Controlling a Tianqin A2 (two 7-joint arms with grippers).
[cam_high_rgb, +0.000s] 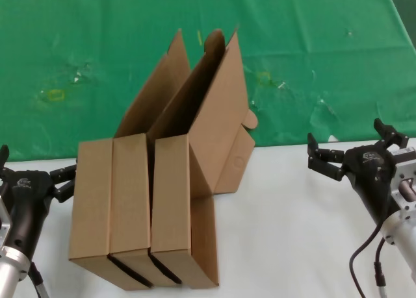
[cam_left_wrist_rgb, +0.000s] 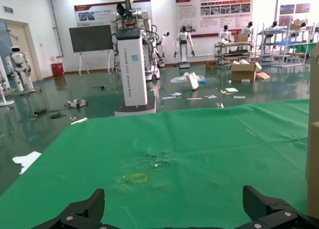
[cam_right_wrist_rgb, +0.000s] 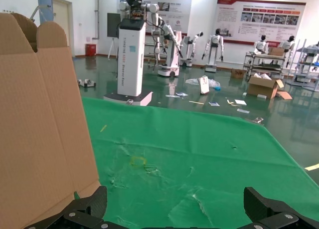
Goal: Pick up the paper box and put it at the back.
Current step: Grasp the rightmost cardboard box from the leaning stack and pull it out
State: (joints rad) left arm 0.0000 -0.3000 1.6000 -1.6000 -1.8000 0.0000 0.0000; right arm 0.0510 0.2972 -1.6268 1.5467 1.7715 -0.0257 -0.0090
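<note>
Three brown corrugated mailer boxes stand on edge side by side on the white tabletop (cam_high_rgb: pixel 286 233), long axes running front to back, lids hinged up and leaning toward the green cloth (cam_high_rgb: pixel 84 45) at the back. Which one is the paper box cannot be read from the scene; judged by reach, either outer one. The left outer box (cam_high_rgb: pixel 91 200) stands just beside the left gripper (cam_high_rgb: pixel 45 178). The right outer box (cam_high_rgb: pixel 172 204), with its tall raised lid (cam_high_rgb: pixel 218 116) and rounded side tab, lies well apart from the right gripper (cam_high_rgb: pixel 354 149), toward the robot's left of it.

Key relation: the row sits left of centre, so the left arm is nearer. The boxes' narrow top edges face up, and their broad faces look left and right.

Left gripper: raised above the table at its left edge, fingers spread wide, holding nothing; the wrist view shows both tips (cam_left_wrist_rgb: pixel 79 211) apart over green cloth, with box cardboard at the frame edge.

Right gripper: above the white tabletop near the cloth's edge, fingers likewise apart, empty, touching nothing. Its wrist view shows the raised lid (cam_right_wrist_rgb: pixel 40 119) close alongside.

Green cloth behind the boxes is creased and faintly stained yellow.
</note>
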